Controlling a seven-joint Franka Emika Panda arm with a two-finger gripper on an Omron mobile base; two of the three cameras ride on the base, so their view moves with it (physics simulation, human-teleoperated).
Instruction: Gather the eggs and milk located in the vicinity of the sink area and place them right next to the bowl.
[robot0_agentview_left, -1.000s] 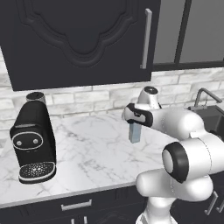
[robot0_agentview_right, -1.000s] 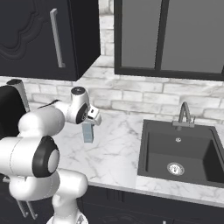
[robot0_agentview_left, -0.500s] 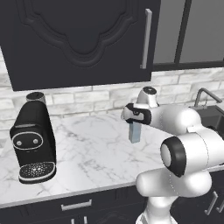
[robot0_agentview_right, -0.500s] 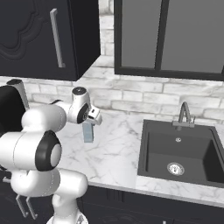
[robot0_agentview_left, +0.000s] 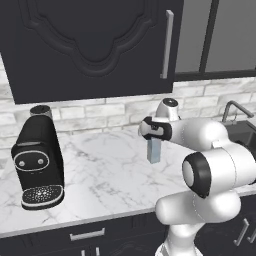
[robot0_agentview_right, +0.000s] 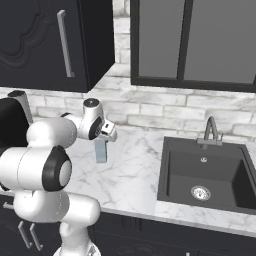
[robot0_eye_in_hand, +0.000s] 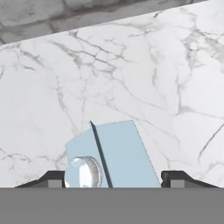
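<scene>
Two dark fingertips (robot0_eye_in_hand: 52, 178) flank the milk (robot0_eye_in_hand: 114, 154) in the hand view; whether the jaws grip it is unclear.

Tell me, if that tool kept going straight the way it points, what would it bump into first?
Most likely the milk: the tool points down at its gabled top, one finger either side. Below lies the marble counter.

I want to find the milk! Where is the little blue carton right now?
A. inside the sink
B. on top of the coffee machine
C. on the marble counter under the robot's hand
C: the milk stands upright on the counter, directly beneath the gripper.
</scene>
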